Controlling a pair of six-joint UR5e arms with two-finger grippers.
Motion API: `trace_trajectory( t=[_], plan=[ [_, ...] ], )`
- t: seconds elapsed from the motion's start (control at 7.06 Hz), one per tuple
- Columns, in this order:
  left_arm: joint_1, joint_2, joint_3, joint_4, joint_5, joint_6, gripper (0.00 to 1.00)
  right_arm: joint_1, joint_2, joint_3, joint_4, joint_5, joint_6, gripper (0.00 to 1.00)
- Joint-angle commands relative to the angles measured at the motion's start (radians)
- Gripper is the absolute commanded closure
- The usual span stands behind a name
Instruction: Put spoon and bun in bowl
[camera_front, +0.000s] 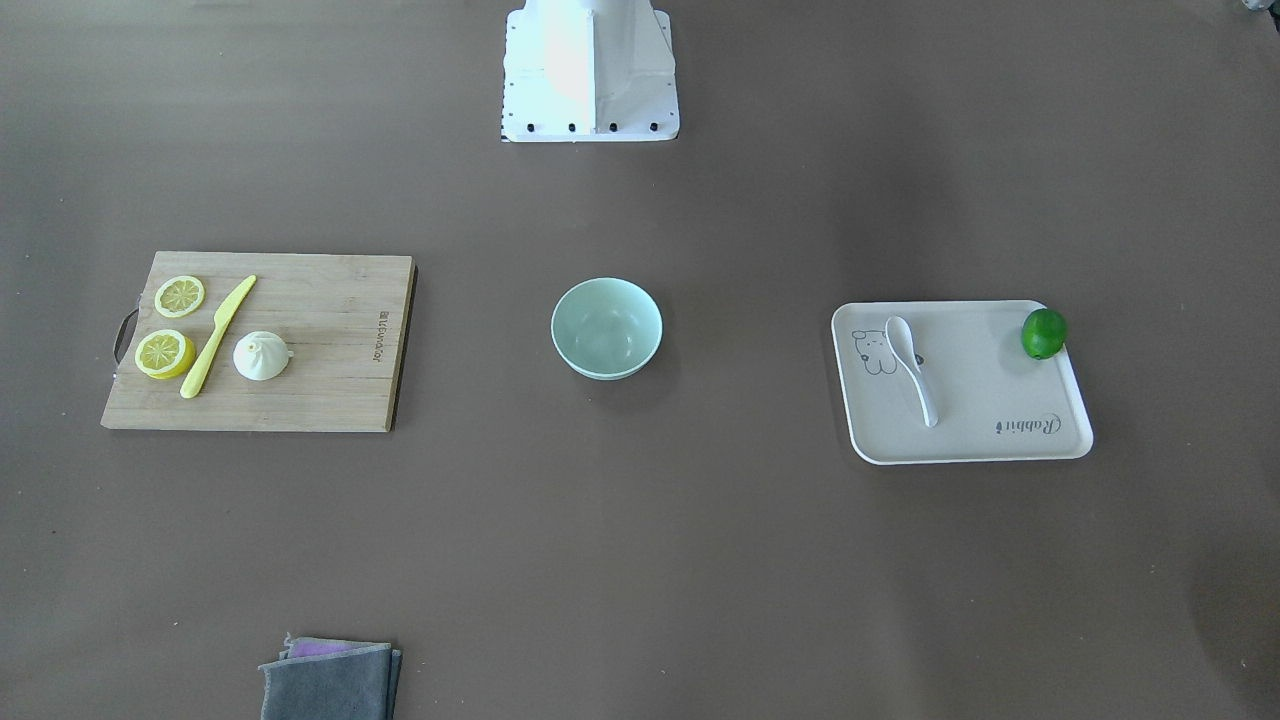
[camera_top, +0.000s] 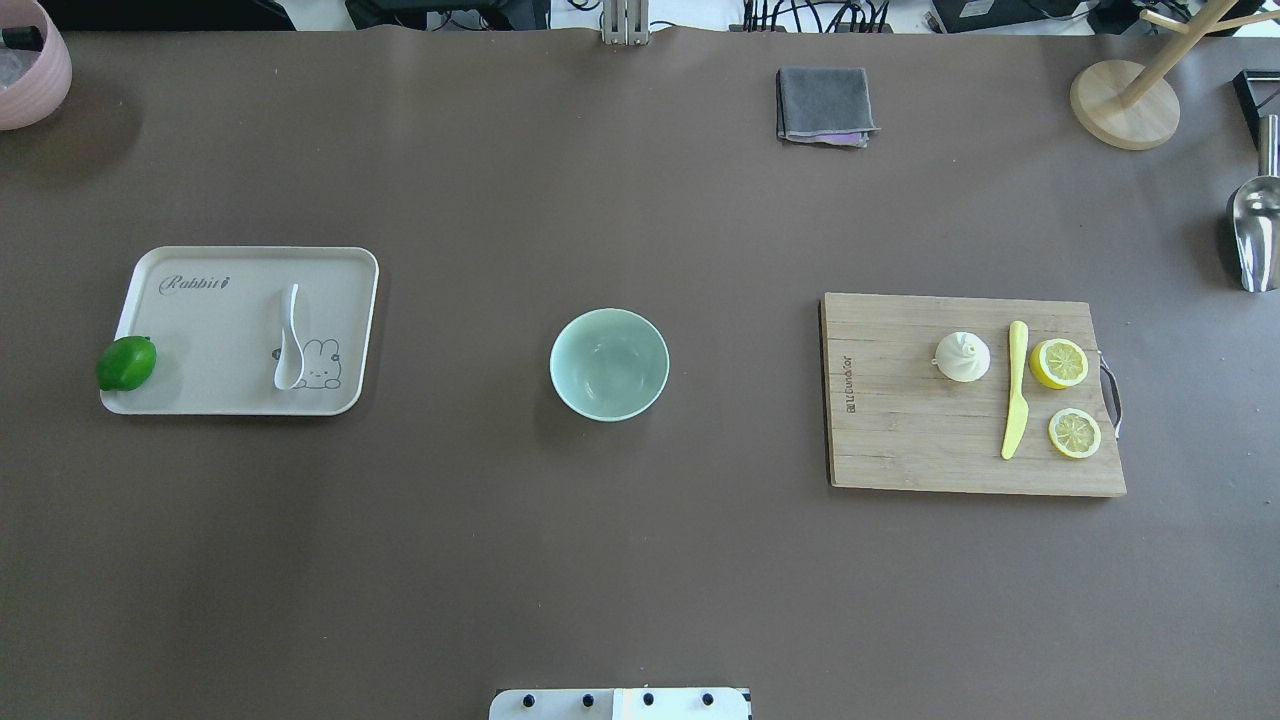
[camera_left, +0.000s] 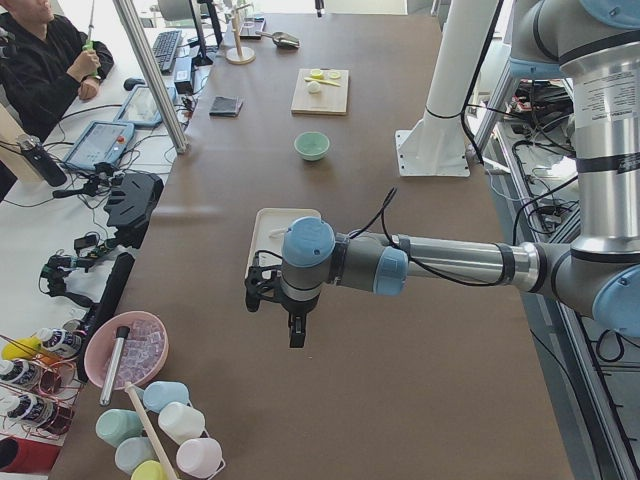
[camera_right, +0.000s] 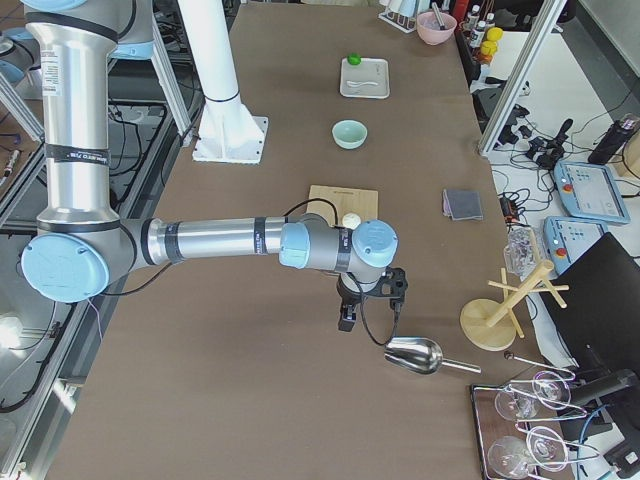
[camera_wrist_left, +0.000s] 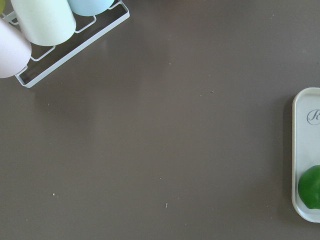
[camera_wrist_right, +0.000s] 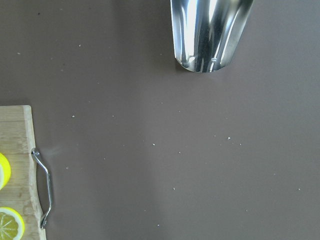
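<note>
- Nearest to me in the left side view is the left arm (camera_left: 440, 262), stretched low over the table (camera_top: 640, 560). The right arm (camera_right: 210, 240) is posed the same way at the other end.
- On the robot's right sits a wooden cutting board (camera_top: 900, 440). It carries the bun, a yellow knife (camera_top: 1015, 390) and two lemon halves (camera_top: 1059, 363).
- On the robot's left is a cream tray (camera_top: 220, 320), with the spoon in its middle and a lime (camera_top: 126, 363) at one corner.
- Between board and tray stands the bowl (camera_top: 609, 364), upright and holding nothing.
- I see the left gripper (camera_left: 295, 330) hanging over bare table just off the lime end of the tray. It carries nothing I can make out, and it is spread wide open.
- I see the right gripper (camera_right: 350, 315) hovering past the board's metal handle, near a steel scoop (camera_wrist_right: 210, 32). Its jaws stand wide open too.
- The bun (camera_top: 962, 357) sits pleats up, just beside the knife but apart from it.
- The spoon (camera_top: 289, 340) lies flat, scoop towards the robot.
- My read is that neither pick has begun. Next I would bring the left gripper in over the tray and down across the spoon's handle. I would also bring the right one in above the bun, keeping clear of the knife.
</note>
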Motion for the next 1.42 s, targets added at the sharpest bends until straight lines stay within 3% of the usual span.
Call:
trace_trajectory(
  t=[0.0,0.99,1.28],
  plan=[
    [0.001,-0.002,0.001,0.001,-0.002,0.000,0.02,0.000,-0.001,0.001,0.000,0.000,0.001,0.00],
    [0.003,-0.007,-0.002,0.001,0.000,-0.003,0.02,0.000,-0.001,0.008,0.000,0.001,0.002,0.00],
    [0.011,-0.071,-0.002,0.002,-0.005,-0.011,0.02,0.000,-0.001,0.014,0.000,0.001,0.004,0.00]
  ],
)
